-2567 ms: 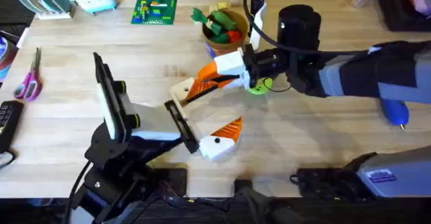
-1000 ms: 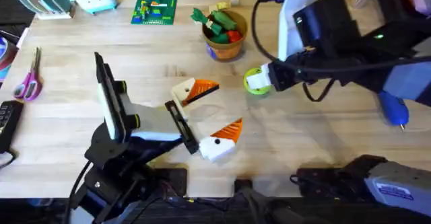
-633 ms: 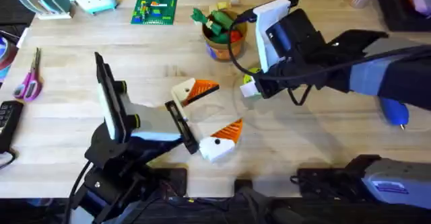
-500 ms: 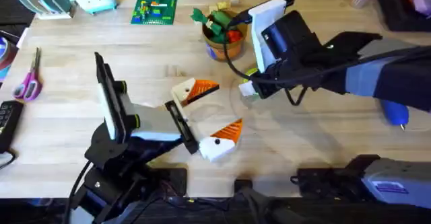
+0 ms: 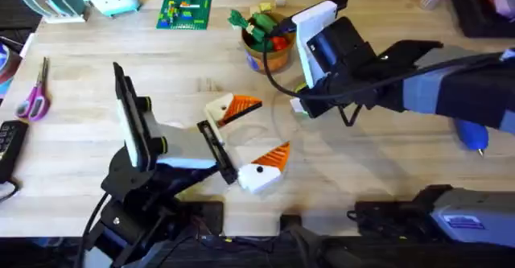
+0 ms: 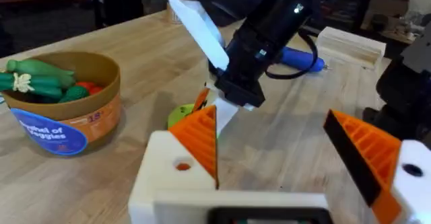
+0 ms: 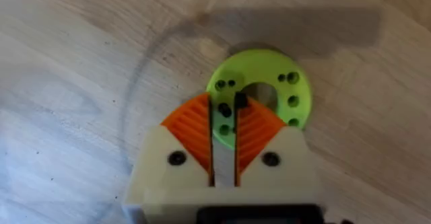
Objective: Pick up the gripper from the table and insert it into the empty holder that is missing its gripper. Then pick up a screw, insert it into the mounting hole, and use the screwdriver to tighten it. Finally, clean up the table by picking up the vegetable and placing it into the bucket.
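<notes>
**Screw pickup at the green disc**

Your right gripper [image 7: 225, 106] hangs over the lime-green disc [image 7: 269, 66], pads nearly closed. A small dark thing at the tips is probably the screw [image 7: 239, 101]. Lift straight up and make sure it comes with you. Then carry it to the holder [image 5: 216, 107], which sits on the left gripper [image 5: 249, 135], whose fingers are spread wide. The orange gripper [image 5: 240, 105] is already seated there. Aim for the mounting hole [image 6: 182, 165] on the holder's face.

By count there is one disc and one screwdriver [image 5: 473, 135], which lies well off near the right edge. There is also one bucket [image 5: 269, 55] with several toy vegetables in it.
</notes>
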Available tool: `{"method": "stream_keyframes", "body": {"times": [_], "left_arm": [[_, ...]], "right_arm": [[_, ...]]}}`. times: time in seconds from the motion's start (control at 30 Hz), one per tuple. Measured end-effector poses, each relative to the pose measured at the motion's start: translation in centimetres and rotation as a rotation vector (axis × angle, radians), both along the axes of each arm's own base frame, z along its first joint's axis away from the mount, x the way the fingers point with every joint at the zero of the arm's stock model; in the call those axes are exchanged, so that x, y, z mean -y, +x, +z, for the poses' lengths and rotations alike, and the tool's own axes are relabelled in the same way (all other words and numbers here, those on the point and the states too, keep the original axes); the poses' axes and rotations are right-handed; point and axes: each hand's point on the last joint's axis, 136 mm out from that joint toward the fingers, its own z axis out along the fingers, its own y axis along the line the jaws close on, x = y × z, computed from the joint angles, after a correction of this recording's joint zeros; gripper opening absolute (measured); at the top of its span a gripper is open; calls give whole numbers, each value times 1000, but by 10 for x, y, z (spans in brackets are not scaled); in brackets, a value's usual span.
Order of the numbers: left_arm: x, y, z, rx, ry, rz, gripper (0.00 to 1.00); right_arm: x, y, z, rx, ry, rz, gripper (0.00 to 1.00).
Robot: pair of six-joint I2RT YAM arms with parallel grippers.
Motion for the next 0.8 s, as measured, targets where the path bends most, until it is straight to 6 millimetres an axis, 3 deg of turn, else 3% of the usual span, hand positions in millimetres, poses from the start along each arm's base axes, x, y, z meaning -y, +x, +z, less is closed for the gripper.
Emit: {"method": "stream_keyframes", "body": {"times": [0.27,0.6,0.8], "left_arm": [[0,0,0,0,0,0,993],[0,0,0,0,0,0,993],[0,0,0,0,0,0,993]], "right_arm": [[1,1,0,6,-7,-4,13],[1,3,2,11,-8,-5,8],[-4,9,12,28,5,-5,8]]}}
